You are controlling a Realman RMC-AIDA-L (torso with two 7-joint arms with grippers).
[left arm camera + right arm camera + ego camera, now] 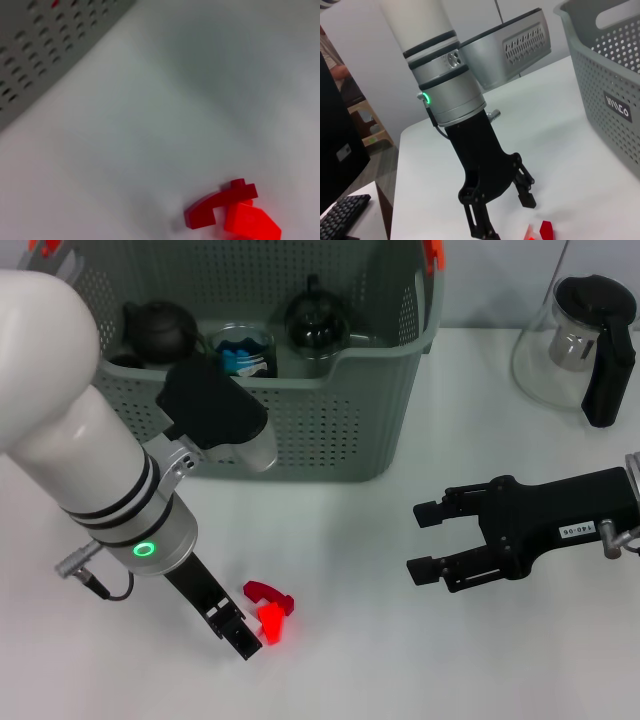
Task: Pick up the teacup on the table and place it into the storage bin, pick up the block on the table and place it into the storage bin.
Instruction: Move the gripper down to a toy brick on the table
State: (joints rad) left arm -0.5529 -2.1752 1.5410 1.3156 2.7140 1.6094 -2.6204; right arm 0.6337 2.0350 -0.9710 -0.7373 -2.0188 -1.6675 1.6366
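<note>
Left gripper [248, 632] low over the red block [270, 612], fingers spread wide, nothing gripped.
Block lay on the white table [340, 660], just beside the fingertips, in front of the storage bin [330, 430]. Right gripper [425, 540] hovered apart, jaws parted and bare.

The storage bin [615, 75] carries a small black label [617, 106] with white letters that look like "VINCO", while a white sticker [578, 530] on the right gripper [428, 540], at about 3 o'clock, bears print too small to read.
</note>
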